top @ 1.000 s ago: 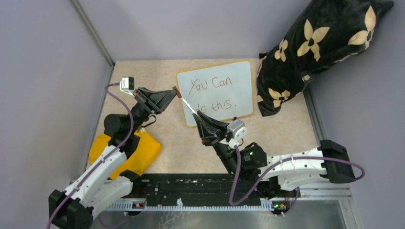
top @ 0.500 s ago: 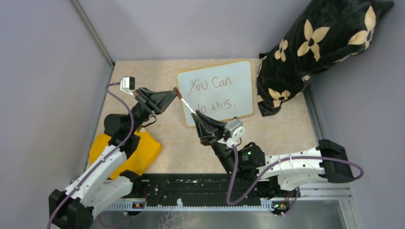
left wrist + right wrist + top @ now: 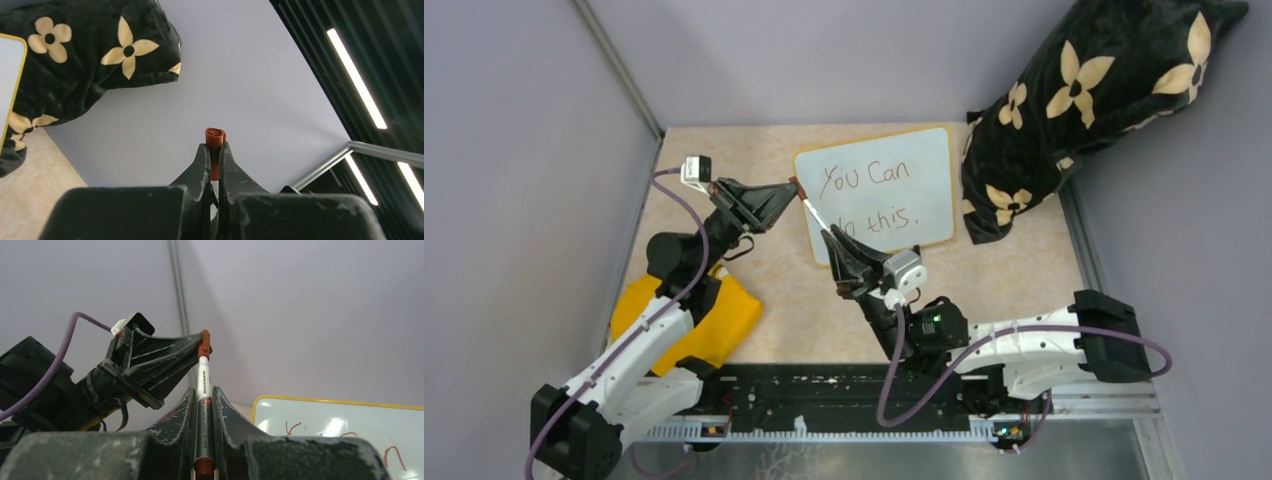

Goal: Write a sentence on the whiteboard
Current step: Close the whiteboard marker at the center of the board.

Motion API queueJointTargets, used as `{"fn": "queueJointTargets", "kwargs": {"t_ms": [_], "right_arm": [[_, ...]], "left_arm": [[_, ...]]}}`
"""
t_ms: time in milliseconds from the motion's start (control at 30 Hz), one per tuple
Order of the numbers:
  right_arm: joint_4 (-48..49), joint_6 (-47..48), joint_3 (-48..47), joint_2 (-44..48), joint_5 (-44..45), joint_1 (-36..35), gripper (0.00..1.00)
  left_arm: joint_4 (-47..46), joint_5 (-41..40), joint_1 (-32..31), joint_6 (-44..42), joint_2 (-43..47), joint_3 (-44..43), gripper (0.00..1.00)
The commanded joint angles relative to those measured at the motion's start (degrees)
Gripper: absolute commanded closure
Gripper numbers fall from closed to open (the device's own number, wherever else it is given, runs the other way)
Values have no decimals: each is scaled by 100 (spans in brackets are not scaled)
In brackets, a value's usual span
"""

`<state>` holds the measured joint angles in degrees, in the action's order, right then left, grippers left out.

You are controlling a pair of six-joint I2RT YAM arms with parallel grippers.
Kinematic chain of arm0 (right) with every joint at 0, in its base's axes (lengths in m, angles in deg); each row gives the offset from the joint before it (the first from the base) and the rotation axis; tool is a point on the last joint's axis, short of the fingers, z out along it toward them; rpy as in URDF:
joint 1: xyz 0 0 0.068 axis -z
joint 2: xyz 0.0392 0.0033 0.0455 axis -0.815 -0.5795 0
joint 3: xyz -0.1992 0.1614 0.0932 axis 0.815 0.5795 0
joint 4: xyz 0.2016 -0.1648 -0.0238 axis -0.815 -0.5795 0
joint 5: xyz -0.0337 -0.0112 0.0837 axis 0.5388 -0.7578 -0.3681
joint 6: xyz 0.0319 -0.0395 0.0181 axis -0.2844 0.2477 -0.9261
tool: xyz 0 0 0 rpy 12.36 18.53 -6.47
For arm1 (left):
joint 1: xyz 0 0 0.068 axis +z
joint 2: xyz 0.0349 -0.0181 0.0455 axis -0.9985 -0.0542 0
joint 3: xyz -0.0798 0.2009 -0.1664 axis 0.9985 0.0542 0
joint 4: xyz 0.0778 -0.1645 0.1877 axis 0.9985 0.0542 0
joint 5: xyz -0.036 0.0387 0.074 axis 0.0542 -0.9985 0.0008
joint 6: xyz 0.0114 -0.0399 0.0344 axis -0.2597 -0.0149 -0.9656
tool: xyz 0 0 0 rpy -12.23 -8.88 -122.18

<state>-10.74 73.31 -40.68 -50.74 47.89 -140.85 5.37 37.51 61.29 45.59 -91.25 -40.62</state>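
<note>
Two pincers on one marker (image 3: 202,372), tip to tip over the left edge of the whiteboard (image 3: 934,150) as seen from above. Left pincer (image 3: 790,192) clamped tight on the reddish-brown cap (image 3: 215,136), fingers (image 3: 202,162) pressed against either side of it, the cap's round end poking out beyond them. Right pincer (image 3: 203,390) closed around the marker's white-and-grey barrel, gripping it lengthwise between the fingers, brown butt end toward the wrist, cap end pointing at the left pincer. Cap at the very end of the barrel; fully seated or merely touching, impossible to tell. Whiteboard resting on the beige table (image 3: 764,290) toward the far side, yellow-framed, slightly turned, its right edge just beside a black pillow (image 3: 1084,100) with cream flowers. On the board, the sentence (image 3: 865,180) in thin dark handwriting, two lines: "You Can" above, "this." below, the first word of the lower line partly hidden behind marker and right pincer. Under the left arm's elbow, near the table's left edge, a yellow cloth (image 3: 729,320).
</note>
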Motion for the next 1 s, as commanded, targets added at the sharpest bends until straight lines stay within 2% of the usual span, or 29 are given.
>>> {"fn": "queueJointTargets", "kwargs": {"t_ms": [0, 267, 500, 967], "right_arm": [[965, 674, -462, -249, -144, 132, 100], [1625, 978, -791, -455, -544, 377, 100], [1956, 1039, -1274, -746, -918, 574, 100], [1589, 855, -1352, -578, -1029, 605, 100]], "left_arm": [[-452, 110, -6, 318, -244, -398, 100], [-516, -295, -30, 616, -495, -812, 100], [-677, -337, -220, 738, -987, -1416, 100], [-469, -195, -603, 264, -1082, -1712, 100]]}}
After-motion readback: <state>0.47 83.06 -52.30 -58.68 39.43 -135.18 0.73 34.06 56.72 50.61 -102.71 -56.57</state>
